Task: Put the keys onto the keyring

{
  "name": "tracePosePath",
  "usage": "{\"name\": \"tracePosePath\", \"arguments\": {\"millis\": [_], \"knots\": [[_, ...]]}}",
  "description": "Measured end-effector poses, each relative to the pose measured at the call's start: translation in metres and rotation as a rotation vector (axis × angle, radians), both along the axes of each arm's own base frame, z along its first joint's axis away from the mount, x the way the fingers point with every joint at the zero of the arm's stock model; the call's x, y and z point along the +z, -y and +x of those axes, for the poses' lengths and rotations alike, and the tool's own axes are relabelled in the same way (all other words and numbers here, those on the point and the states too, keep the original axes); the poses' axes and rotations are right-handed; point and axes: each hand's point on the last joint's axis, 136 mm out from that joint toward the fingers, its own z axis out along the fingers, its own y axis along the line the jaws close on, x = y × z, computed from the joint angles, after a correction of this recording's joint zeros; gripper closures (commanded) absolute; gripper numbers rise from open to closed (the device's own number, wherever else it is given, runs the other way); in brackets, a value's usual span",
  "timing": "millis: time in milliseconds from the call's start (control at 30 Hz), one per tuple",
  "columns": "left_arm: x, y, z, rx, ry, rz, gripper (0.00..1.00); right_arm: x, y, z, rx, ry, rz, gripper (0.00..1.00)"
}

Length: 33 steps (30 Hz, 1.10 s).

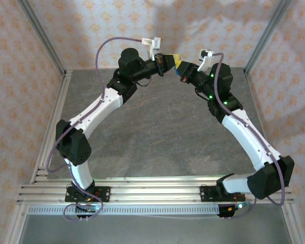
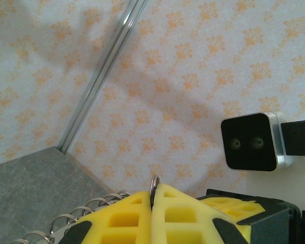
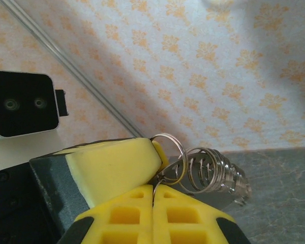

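Both arms are raised at the back of the cell, tips meeting in the air. My left gripper (image 1: 166,63) (image 2: 152,197) is shut on a silvery split ring of the keyring (image 2: 155,183), whose edge pokes up between the yellow fingers. In the right wrist view the keyring's ring (image 3: 179,147) and its coiled spring part (image 3: 216,170) hang beside the left gripper's yellow finger (image 3: 114,165). My right gripper (image 1: 179,68) (image 3: 153,189) is shut on a thin wire loop linked to that ring. The keys are hidden.
The grey table (image 1: 157,132) lies far below both grippers. Patterned walls and a metal frame post (image 2: 99,76) close in behind. Each wrist camera faces the other: the right one (image 2: 251,141), the left one (image 3: 23,104).
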Motion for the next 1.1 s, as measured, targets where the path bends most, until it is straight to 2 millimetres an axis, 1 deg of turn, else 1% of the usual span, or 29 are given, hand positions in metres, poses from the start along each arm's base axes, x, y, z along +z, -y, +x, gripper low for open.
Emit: {"name": "tracePosePath", "arguments": {"millis": [133, 167, 233, 333, 467, 633, 733, 900, 967, 1100], "knots": [[0.002, 0.001, 0.001, -0.002, 0.002, -0.011, 1.0, 0.002, 0.001, 0.0, 0.015, 0.006, 0.011, 0.99], [0.002, 0.001, 0.001, -0.003, 0.003, -0.014, 1.0, 0.002, 0.002, 0.0, 0.015, 0.008, 0.013, 0.97], [0.001, 0.002, 0.003, -0.006, -0.004, -0.019, 1.0, 0.0, 0.003, 0.001, 0.013, 0.007, 0.017, 0.91], [-0.004, 0.006, 0.003, -0.016, -0.02, -0.02, 1.0, -0.004, 0.006, 0.001, 0.009, -0.003, 0.023, 0.88], [-0.006, 0.013, 0.0, -0.041, -0.036, -0.028, 1.0, -0.006, 0.013, -0.004, -0.002, -0.006, 0.026, 0.81], [0.006, 0.019, -0.007, -0.068, -0.007, -0.048, 1.0, -0.003, 0.017, -0.015, 0.001, 0.005, 0.033, 0.68], [0.013, 0.023, -0.011, -0.08, 0.011, -0.063, 1.0, -0.001, 0.021, -0.022, 0.009, 0.011, 0.037, 0.63], [0.016, 0.028, -0.014, -0.097, 0.013, -0.076, 1.0, 0.002, 0.034, -0.03, 0.002, 0.018, 0.046, 0.56], [0.015, 0.029, -0.013, -0.101, 0.009, -0.076, 1.0, 0.007, 0.041, -0.034, -0.005, 0.034, 0.052, 0.55], [0.014, 0.03, -0.013, -0.11, 0.007, -0.077, 1.0, 0.024, 0.064, -0.046, -0.045, 0.08, 0.066, 0.54]]}}
